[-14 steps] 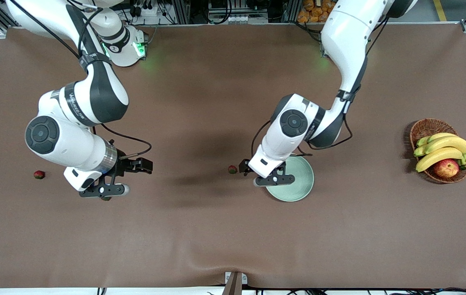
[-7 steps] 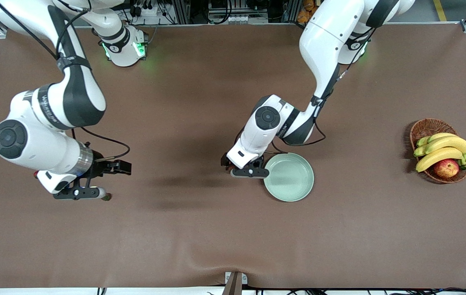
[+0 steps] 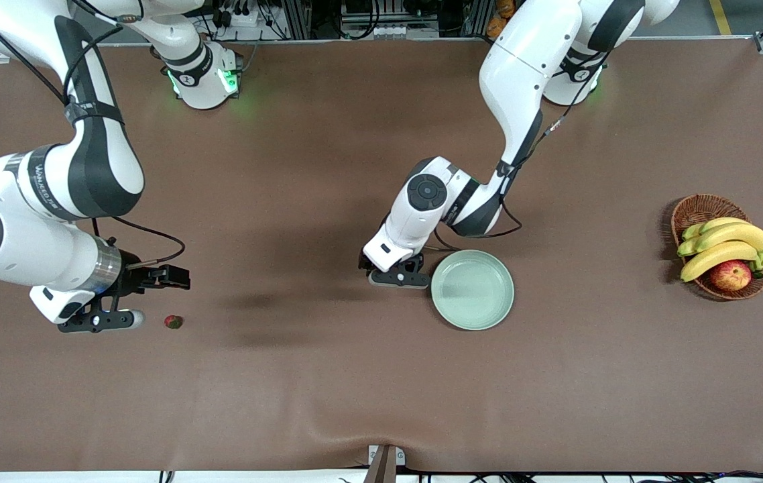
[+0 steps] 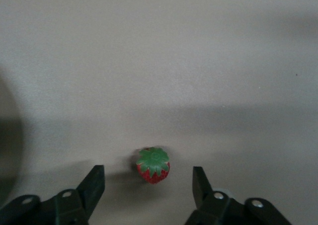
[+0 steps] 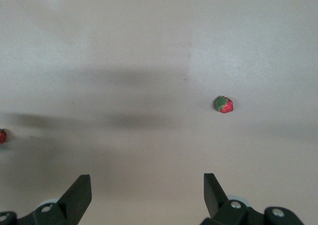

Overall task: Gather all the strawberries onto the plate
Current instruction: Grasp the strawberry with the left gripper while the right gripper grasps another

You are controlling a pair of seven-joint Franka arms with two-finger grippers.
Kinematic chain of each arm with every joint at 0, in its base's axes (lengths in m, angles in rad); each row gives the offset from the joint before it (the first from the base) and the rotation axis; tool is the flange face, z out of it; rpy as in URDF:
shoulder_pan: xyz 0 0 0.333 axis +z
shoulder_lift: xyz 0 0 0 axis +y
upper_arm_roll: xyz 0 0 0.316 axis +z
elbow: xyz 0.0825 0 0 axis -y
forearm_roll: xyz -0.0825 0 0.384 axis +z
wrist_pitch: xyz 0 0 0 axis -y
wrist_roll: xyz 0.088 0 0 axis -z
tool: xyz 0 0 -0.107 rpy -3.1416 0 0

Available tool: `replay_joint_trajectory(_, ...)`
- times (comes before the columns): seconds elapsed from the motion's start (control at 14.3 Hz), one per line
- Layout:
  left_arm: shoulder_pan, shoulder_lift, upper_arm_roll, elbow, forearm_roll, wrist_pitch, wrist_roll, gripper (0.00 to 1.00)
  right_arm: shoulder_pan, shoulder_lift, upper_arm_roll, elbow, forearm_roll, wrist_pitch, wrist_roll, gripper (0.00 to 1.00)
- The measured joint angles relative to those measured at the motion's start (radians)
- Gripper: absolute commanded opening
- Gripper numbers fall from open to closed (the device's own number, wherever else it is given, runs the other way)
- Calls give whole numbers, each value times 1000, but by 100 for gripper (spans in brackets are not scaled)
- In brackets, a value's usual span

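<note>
The right tool (image 5: 146, 183) hangs high in the front view, at the right arm's end of the tabletop (image 3: 328, 389). Its fingers are wide apart and hold nothing. One strawberry (image 3: 173, 322) lies on the tabletop below it. The right wrist view shows a second berry (image 5: 1, 135) at the frame's edge.

In the middle of the front view, the left tool (image 3: 396, 276) sits just beside the plate (image 3: 473, 290), which is empty. Its fingers are apart too, with a third strawberry (image 4: 153, 165) between them, cap up, not yet pinched.

The berries look tiny, light and a bit soft. I think a gentle pinch on the red sides, under the green cap, works best. Squeeze too hard and one may pop out.
</note>
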Motion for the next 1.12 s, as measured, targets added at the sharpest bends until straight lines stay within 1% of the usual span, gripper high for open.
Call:
replay_joint_trajectory(0.14,-3,13,0,0,14,24,0,74,0,0,0,0,-17,1,-5,100)
replay_joint_trajectory(0.28,-3,29,0,0,29,41,1,63,0,1,0,-1,-23,1,-8,100)
replay_joint_trajectory(0.35,-3,36,0,0,33,46,1,56,0,2,1,-2,-24,1,-8,100)
replay_joint_trajectory(0.49,-3,40,0,0,36,49,2,36,0,2,1,-3,-25,1,-9,100)
replay_joint_trajectory(0.56,-4,40,0,1,36,49,2,29,0,2,1,-4,-25,1,-9,100)
replay_joint_trajectory(0.63,-4,40,0,2,36,49,2,24,0,2,1,-5,-25,1,-9,100)
replay_joint_trajectory(0.84,-7,40,0,10,38,50,2,3,-4,2,0,-11,-28,1,-9,100)
replay_joint_trajectory(1.12,-6,21,9,35,39,25,2,2,-32,6,-1,-15,-35,6,-9,100)
